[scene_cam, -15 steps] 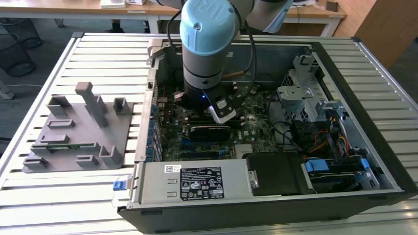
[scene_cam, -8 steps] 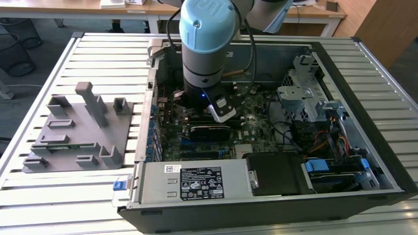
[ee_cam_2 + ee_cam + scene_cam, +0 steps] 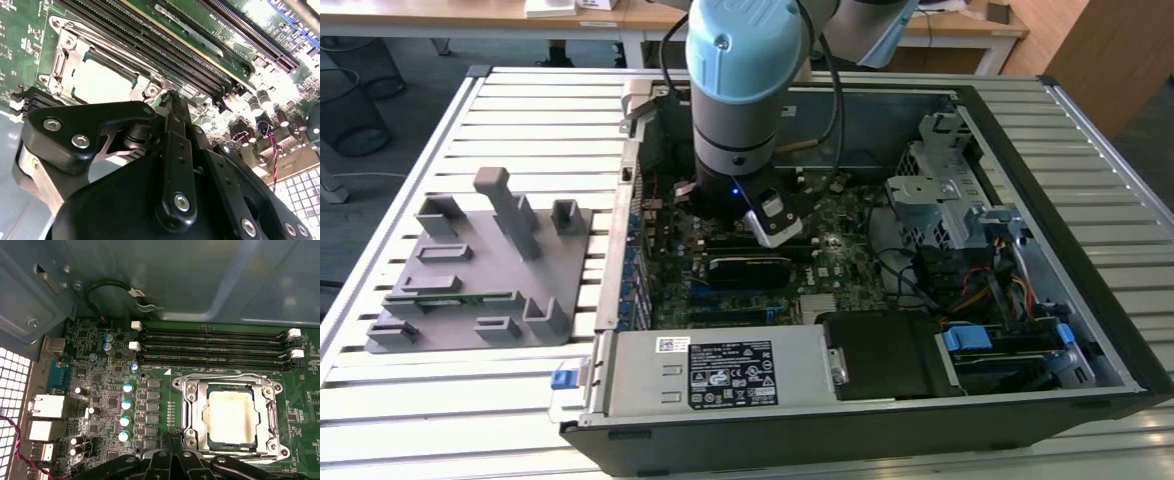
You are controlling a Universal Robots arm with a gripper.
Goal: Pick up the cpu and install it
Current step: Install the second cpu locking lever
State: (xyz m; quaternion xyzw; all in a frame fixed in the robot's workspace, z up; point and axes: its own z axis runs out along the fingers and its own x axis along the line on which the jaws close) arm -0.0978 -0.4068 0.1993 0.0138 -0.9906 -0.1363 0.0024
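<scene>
The cpu (image 3: 231,415), a pale silver square, lies flat inside the metal frame of the motherboard socket (image 3: 187,410); in the second wrist view the cpu (image 3: 100,82) sits in the same frame. My gripper (image 3: 172,437) hangs just beside the socket's edge, a little above the board. Its black fingers (image 3: 172,107) are pressed together with nothing between them. In the exterior view the arm (image 3: 740,120) reaches straight down into the open computer case (image 3: 1014,250), over the middle of the motherboard.
Long black memory slots (image 3: 210,347) run beside the socket. A grey fixture block (image 3: 480,270) stands on the slatted table at the exterior view's left. Inside the case are a power supply (image 3: 720,375), a drive cage (image 3: 941,190) and loose cables (image 3: 987,290).
</scene>
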